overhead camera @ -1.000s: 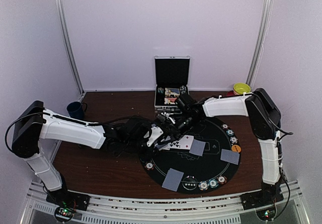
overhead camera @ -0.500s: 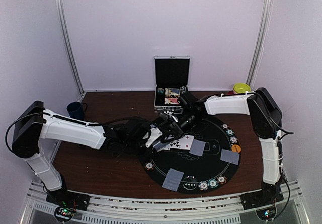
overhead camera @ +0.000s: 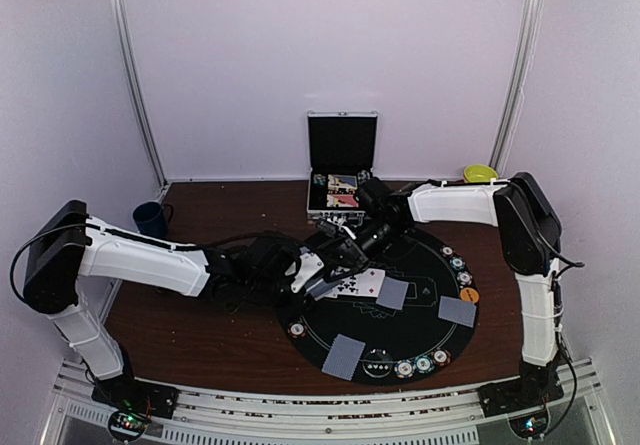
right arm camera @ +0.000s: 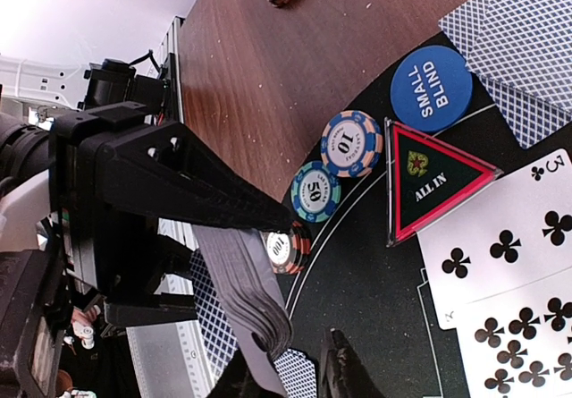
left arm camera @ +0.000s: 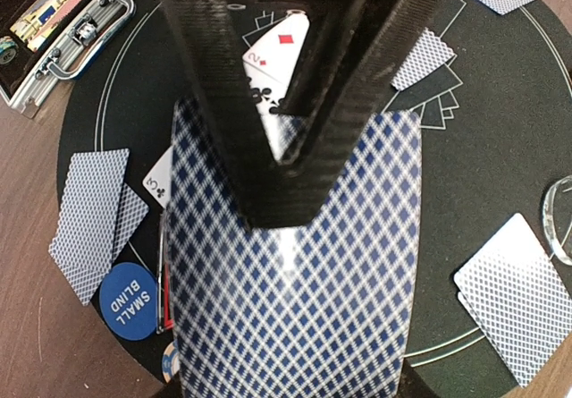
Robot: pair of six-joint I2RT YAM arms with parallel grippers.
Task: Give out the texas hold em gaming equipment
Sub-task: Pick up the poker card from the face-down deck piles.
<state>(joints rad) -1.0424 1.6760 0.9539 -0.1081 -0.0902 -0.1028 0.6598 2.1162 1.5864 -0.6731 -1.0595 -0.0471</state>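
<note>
Shifted slightly right since a second ago, the right gripper [right arm camera: 286, 376] has its narrowing fingers [right arm camera: 341, 371] at the top of the deck of cards [left arm camera: 295, 309], though whether they pinch a card yet I cannot tell; the left gripper [left arm camera: 279, 188] is clamped on that deck over the left of the round black mat [overhead camera: 420, 325]. Around them face-down pairs [overhead camera: 345, 357] lie at several seats, face-up cards [overhead camera: 362, 283] sit mid-mat and chips [overhead camera: 420, 366] line the near and right rim, so dealing looks well along, with a thick deck and whatever sits in the far case [overhead camera: 340, 193] left.
</note>
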